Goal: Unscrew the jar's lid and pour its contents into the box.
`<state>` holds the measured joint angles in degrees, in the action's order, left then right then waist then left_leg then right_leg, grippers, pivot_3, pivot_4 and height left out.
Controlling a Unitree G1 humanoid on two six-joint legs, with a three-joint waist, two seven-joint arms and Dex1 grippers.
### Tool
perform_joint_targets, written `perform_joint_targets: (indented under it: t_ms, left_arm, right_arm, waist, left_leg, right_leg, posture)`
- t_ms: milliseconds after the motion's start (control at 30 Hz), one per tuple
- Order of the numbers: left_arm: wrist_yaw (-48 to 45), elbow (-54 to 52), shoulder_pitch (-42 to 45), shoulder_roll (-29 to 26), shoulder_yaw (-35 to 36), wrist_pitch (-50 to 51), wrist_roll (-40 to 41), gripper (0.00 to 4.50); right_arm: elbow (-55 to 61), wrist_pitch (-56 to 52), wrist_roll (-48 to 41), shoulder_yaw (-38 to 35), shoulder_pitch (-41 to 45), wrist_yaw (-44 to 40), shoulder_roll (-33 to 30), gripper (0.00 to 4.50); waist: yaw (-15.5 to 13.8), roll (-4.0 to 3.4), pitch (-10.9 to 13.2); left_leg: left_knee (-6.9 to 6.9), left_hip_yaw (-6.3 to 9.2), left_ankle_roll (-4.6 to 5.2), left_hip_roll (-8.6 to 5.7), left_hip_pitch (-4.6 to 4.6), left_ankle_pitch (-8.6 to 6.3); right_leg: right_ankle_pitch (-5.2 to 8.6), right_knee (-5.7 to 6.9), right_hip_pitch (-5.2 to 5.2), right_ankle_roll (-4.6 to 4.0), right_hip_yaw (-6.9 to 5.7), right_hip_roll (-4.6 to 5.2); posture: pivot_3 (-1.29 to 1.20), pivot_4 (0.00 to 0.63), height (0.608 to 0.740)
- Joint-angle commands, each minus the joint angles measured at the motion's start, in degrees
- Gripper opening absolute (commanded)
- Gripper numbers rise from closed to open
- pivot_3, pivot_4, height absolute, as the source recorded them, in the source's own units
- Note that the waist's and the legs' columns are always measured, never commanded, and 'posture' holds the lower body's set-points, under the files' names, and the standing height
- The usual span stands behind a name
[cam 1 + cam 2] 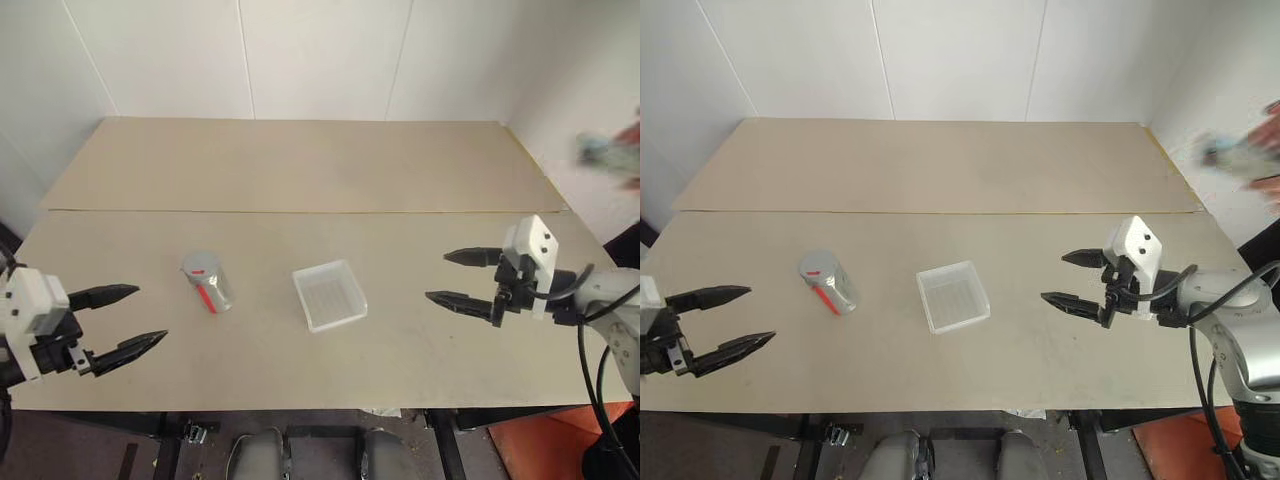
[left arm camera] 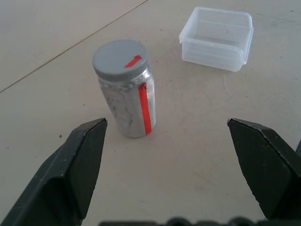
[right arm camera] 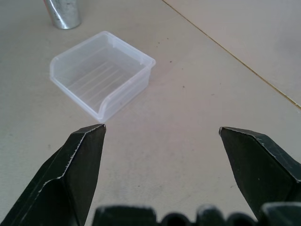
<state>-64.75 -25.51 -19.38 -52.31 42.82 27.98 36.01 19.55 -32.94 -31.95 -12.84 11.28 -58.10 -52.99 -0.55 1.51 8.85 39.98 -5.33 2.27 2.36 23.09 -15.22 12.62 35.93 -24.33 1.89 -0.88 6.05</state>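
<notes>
jar (image 1: pixel 207 283) stands upright on the beige table (image 1: pixel 300 180), left of centre, grey lid (image 1: pixel 200 265) screwed on with a small red mark on top, red stripe down the side of the jar. jar body looks silvery in the left wrist view, contents can't be made out. box (image 1: pixel 330 295) sits just right of the jar, near table centre, apart from it, open side up, looks empty, translucent white with ridged floor. left gripper (image 1: pixel 130 320) hovers over the near left edge of the table, fingers spread wide, holding nothing, pointing toward the jar, a gap between them and it. right gripper (image 1: pixel 458 277) hovers over the right side of the table, fingers spread wide too, holding nothing, aimed toward the box, well apart from it. in the right wrist view the box lies ahead of the fingers with the jar bottom beyond it. table is two boards with a seam running across behind jar and box. white panelled wall (image 1: pixel 300 50) behind. blurred shape at the far right edge, can't tell what it is.
</notes>
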Motion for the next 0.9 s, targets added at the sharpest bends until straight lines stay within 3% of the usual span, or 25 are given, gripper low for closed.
perform_joint_targets:
  t_ms: [33,267,400,567,667,800,900]
  left_arm:
    - [1.21,-0.36,0.47,0.50,-0.69,-0.73,-0.40,4.46]
    - [11.63,-4.59,0.32,7.73,-5.03,-2.65,-5.04,4.46]
    - [24.13,-9.46,1.05,16.54,-11.10,-2.42,-9.81,4.46]
    - [31.17,-14.00,-2.87,23.90,-17.14,-2.66,-12.96,4.46]
    - [35.05,-14.53,-2.88,27.37,-19.37,-1.70,-13.05,4.46]
    - [42.43,-11.61,1.27,32.95,-24.79,-5.64,-18.93,4.46]
    - [44.29,-8.77,3.82,34.23,-26.47,-7.77,-21.25,4.46]
  right_arm:
    - [3.45,-0.48,-1.04,-3.09,-1.42,1.19,-0.57,4.50]
    - [4.29,-0.06,-1.12,-2.33,-0.27,2.04,-1.08,4.50]
    - [3.52,1.25,-0.60,0.46,3.26,0.18,-1.08,4.50]
    - [1.87,3.18,0.12,3.50,7.10,-3.71,-1.46,4.50]
    - [1.02,4.27,0.39,4.34,8.83,-5.75,-1.72,4.50]
    - [-0.91,5.38,-0.66,5.79,10.73,-11.13,-2.15,4.50]
    - [-1.24,6.78,-1.28,6.67,10.44,-16.04,-2.73,4.50]
  waist:
    - [0.01,0.00,0.00]
    - [0.18,0.01,0.00]
    - [0.10,0.03,0.01]
    - [0.03,0.09,0.01]
    - [-0.02,0.09,0.01]
    - [-0.32,0.10,0.01]
    - [-0.16,0.11,-0.01]
  left_leg:
    - [0.00,0.00,0.00,0.00,0.00,0.00]
    - [0.00,-0.04,0.00,0.05,-0.07,0.00]
    - [-0.02,-0.07,0.00,0.06,-0.12,0.00]
    - [-0.02,-0.07,0.00,0.12,-0.13,0.00]
    - [-0.02,-0.07,0.00,0.13,-0.14,0.00]
    - [0.02,-0.05,0.01,0.09,-0.15,0.00]
    - [0.02,-0.04,0.01,0.10,-0.14,0.00]
  right_leg:
    - [0.00,0.00,0.00,0.00,0.00,0.00]
    - [-0.02,-0.02,0.06,-0.04,0.06,-0.04]
    - [-0.03,-0.01,0.07,-0.04,0.13,-0.08]
    - [-0.08,-0.09,0.13,-0.07,0.15,-0.16]
    - [-0.08,-0.07,0.11,-0.08,0.16,-0.17]
    - [-0.11,-0.10,0.17,-0.13,0.15,-0.17]
    - [-0.13,-0.12,0.18,-0.14,0.15,-0.22]
  posture:
    - [0.00,0.150,0.740]
    - [0.00,0.150,0.740]
    - [0.00,0.150,0.740]
    - [0.00,0.150,0.740]
    - [0.00,0.150,0.740]
    - [0.00,0.150,0.740]
    - [0.00,0.150,0.740]
